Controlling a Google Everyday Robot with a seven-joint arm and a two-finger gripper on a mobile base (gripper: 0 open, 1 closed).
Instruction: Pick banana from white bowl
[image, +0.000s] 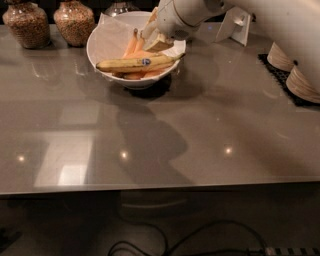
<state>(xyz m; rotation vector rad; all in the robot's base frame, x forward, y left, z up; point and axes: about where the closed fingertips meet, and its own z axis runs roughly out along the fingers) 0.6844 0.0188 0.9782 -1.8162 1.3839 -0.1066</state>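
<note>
The banana (135, 63) is long and yellow with brown speckles and a small blue sticker. It lies across the front of the white bowl (107, 47), on top of orange tapered pieces (131, 46). The bowl is lined with crinkled white paper and stands at the back of the grey table. My gripper (154, 37) hangs over the bowl's right side, just above the banana's right half. Its pale fingertips (159, 44) point down and left, close above the banana.
Two glass jars of brown grains (27, 25) stand at the back left. Stacked small white bowls (295, 75) sit on a black mat at the right edge. A white card stand (237, 25) is behind the bowl to the right. Cables lie on the floor below the table.
</note>
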